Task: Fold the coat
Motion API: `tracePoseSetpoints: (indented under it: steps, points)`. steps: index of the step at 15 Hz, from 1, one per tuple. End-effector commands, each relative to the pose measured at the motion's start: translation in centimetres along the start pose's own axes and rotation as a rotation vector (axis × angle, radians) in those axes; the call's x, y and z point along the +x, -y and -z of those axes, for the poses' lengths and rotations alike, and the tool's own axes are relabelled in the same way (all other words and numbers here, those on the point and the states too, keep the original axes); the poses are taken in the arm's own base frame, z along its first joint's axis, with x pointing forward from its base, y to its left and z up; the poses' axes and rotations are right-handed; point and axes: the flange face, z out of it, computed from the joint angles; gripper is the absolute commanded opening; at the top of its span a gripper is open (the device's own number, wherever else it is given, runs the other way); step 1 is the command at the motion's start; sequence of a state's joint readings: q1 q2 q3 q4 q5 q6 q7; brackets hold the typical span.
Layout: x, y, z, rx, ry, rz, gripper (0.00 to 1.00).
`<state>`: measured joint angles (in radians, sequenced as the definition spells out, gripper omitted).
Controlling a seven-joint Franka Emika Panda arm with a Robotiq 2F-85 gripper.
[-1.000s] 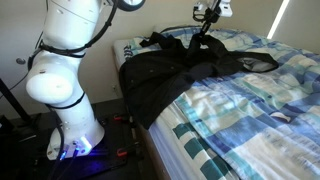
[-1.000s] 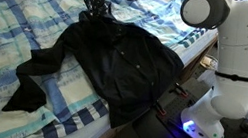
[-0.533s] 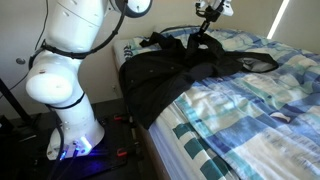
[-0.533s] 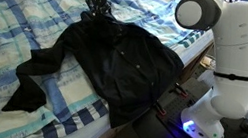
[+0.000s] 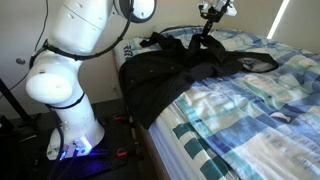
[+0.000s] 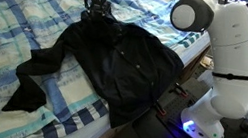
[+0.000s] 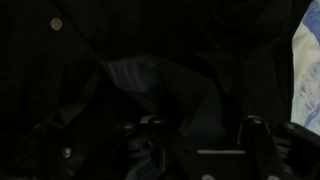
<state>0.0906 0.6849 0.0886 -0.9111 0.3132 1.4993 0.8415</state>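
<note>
The black coat (image 5: 180,70) lies spread over the bed, one edge hanging off the near side and a long sleeve (image 6: 32,74) trailing across the bedspread. My gripper (image 6: 97,12) points down onto the coat's far end, in both exterior views (image 5: 203,38). In the wrist view the gripper (image 7: 195,135) is open, its fingers (image 7: 252,135) standing well apart. A raised fold of the black fabric (image 7: 160,80) peaks between them, and the fingers do not pinch it. The wrist view is very dark.
A blue-and-white patterned bedspread (image 5: 250,110) covers the bed (image 6: 11,20). The white robot base (image 6: 221,106) stands on a black table beside the bed's edge.
The jaws have gone from shut to apart, letting go of the coat's fabric. The gripper has stayed over the same end of the coat while the arm's upper joint shifted slightly.
</note>
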Motion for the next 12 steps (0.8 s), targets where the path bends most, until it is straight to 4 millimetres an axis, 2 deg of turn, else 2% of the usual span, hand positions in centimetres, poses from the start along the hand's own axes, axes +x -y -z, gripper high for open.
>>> tracePoseSetpoints:
  steps: [1, 2, 4, 5, 6, 10, 12]
  points:
    - [0.5, 0.4, 0.5, -0.001, -0.049, -0.001, 0.93]
    - [0.7, 0.5, 0.6, 0.000, -0.064, -0.009, 0.99]
    - [0.9, 0.6, 0.7, 0.004, -0.087, -0.024, 1.00]
    - [-0.9, 0.2, 2.5, -0.009, -0.117, -0.025, 1.00]
    - [-2.5, 1.1, 2.1, -0.018, -0.132, -0.023, 1.00]
    - [-7.6, 3.7, 2.5, -0.021, -0.174, -0.048, 1.00]
    - [-11.1, 5.5, 1.8, -0.011, -0.188, -0.069, 1.00]
